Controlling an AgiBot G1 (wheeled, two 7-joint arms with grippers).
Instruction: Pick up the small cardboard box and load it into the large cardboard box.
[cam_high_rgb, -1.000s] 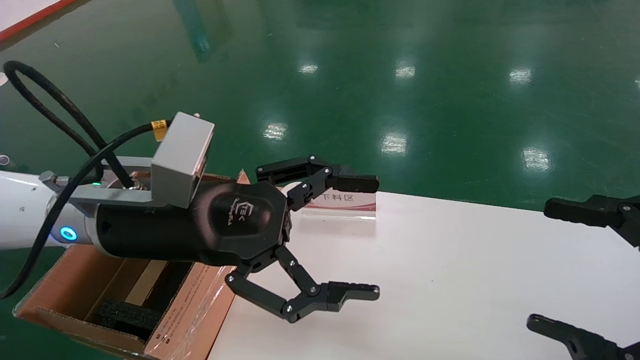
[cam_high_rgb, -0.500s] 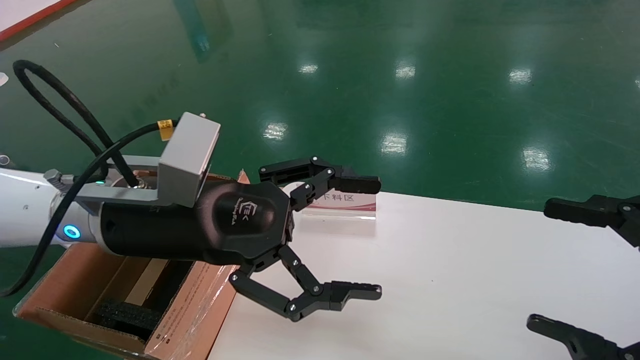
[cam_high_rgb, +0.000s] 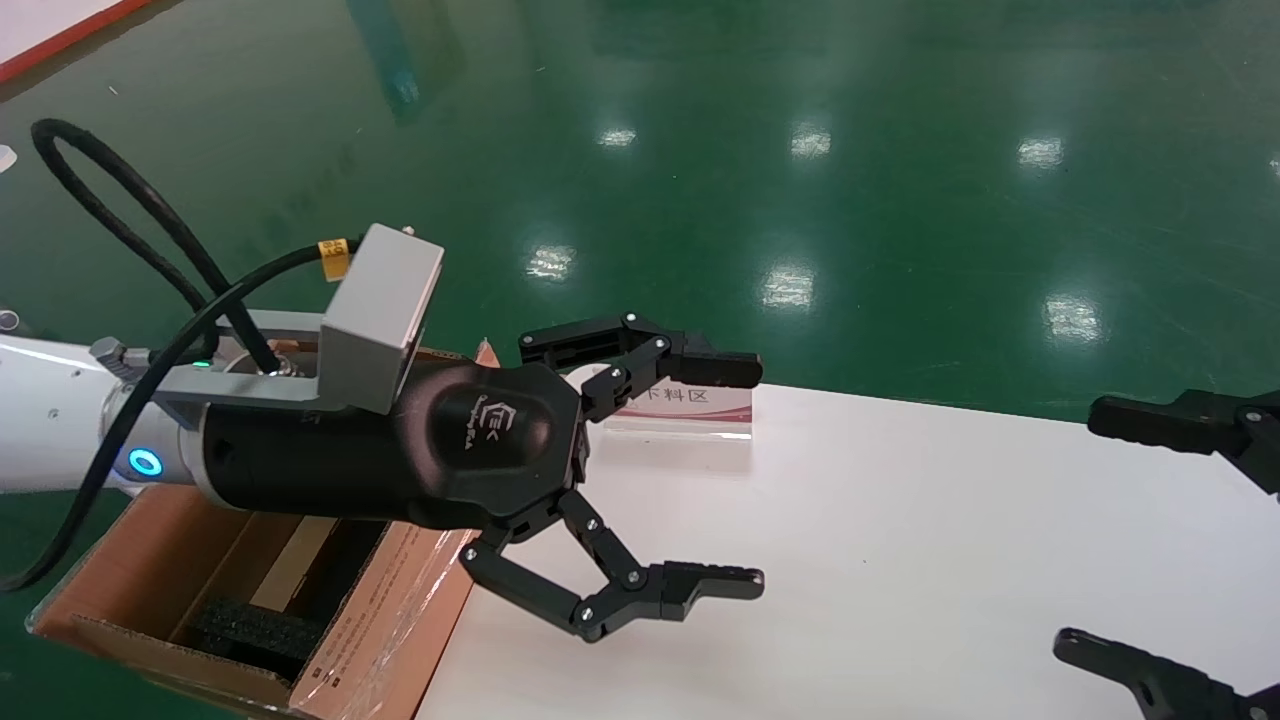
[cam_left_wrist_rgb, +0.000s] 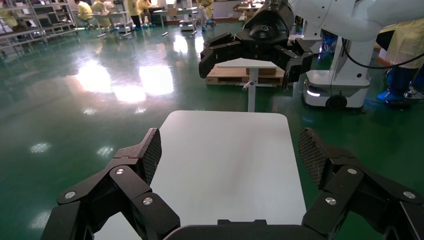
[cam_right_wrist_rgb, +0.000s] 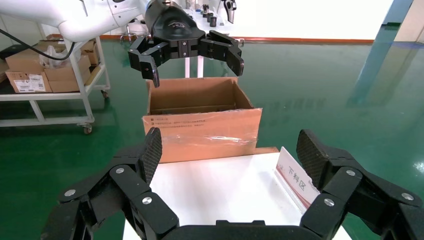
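Here the left end effector hovers above the white surface with its fingers spread wide and nothing between them — the large cardboard box stands open just beside the surface's left end, black foam visible inside. The right end effector sits at the surface's right edge, fingers likewise apart. No small cardboard box is on the white surface.

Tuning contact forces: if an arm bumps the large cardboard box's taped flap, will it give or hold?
The large cardboard box looks like thin corrugated board, so its upright flap probably flexes. The glossy tape looks slippery. It is open-topped and holds only foam blocks, so it is likely light and may slide.
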